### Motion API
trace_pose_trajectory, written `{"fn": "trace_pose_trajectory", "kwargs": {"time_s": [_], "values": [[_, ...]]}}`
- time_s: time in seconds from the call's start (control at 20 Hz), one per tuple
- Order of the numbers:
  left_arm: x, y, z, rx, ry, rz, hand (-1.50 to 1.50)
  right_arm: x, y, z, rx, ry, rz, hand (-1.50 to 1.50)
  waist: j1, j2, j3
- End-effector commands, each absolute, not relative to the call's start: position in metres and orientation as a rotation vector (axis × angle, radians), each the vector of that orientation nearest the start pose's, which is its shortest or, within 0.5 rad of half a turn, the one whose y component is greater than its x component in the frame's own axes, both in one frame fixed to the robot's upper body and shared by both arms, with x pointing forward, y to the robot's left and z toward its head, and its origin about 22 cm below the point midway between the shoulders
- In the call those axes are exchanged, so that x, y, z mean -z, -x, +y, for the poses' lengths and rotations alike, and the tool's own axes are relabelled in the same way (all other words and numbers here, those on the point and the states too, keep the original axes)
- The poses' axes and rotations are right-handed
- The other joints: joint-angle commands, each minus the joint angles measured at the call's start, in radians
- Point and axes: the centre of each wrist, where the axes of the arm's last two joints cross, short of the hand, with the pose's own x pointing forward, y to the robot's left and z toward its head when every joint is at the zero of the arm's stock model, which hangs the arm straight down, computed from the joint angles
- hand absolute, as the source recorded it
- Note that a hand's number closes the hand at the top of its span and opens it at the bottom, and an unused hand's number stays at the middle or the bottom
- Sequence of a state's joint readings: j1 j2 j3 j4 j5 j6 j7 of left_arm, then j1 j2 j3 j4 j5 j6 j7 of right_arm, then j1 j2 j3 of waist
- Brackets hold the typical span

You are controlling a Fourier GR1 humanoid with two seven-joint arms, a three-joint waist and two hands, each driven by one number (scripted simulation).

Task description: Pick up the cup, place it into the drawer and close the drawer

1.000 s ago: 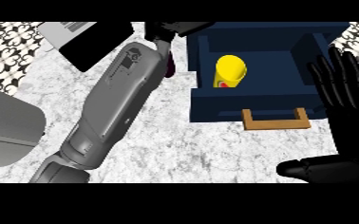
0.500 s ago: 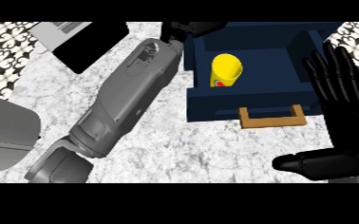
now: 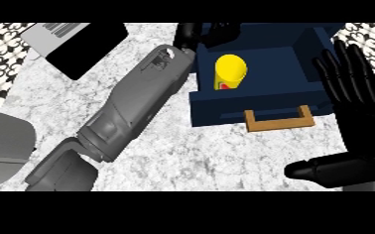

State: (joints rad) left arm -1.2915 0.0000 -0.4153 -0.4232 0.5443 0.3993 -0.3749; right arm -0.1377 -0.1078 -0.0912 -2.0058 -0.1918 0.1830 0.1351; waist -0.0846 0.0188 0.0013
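Note:
The yellow cup (image 3: pixel 229 71) stands upright inside the open navy drawer (image 3: pixel 307 87), with a bit of red showing at its lower end. The drawer's wooden handle (image 3: pixel 279 121) faces me. My left forearm crosses the counter diagonally, and my left hand (image 3: pixel 199 33) hangs at the drawer's far left corner, above the cup and apart from it, fingers relaxed and holding nothing. My right hand (image 3: pixel 350 87) stands open at the right edge beside the drawer's right wall, fingers up, with its thumb (image 3: pixel 322 170) low down.
A black and white flat device (image 3: pixel 77 44) lies at the far left of the marble counter (image 3: pixel 161 158). A grey rounded object (image 3: pixel 11 146) shows at the left edge. A patterned floor shows in the top corners.
My left arm has swung to the right, so its hand now sits at the drawer's far left corner. The right hand has stayed about where it was. The cup stays in the drawer.

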Motion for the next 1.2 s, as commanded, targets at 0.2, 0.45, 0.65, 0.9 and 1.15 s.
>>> {"fn": "trace_pose_trajectory", "kwargs": {"time_s": [0.2,0.45,0.65,0.9,1.15], "values": [[-0.131,-0.428,0.012,0.377,-0.036,-1.865,-1.5,-0.138,-0.237,-0.253,-0.197,-0.214,-2.009,-1.5,-0.029,0.003,0.001],[-0.126,-0.426,0.011,0.336,-0.049,-1.879,-1.5,-0.131,-0.232,-0.249,-0.177,-0.245,-2.008,-1.5,-0.045,0.009,0.001],[-0.136,-0.428,0.011,0.271,0.081,-1.907,-1.5,-0.141,-0.236,-0.242,-0.188,-0.291,-2.042,-1.5,-0.028,0.009,0.0],[-0.145,-0.421,0.003,0.196,0.228,-1.968,-1.5,-0.137,-0.236,-0.259,-0.133,-0.317,-1.999,-1.5,0.015,-0.005,0.0],[-0.156,-0.42,0.003,0.116,0.362,-1.951,-1.5,-0.141,-0.228,-0.268,-0.142,-0.311,-2.005,-1.5,0.066,-0.018,-0.001]]}}
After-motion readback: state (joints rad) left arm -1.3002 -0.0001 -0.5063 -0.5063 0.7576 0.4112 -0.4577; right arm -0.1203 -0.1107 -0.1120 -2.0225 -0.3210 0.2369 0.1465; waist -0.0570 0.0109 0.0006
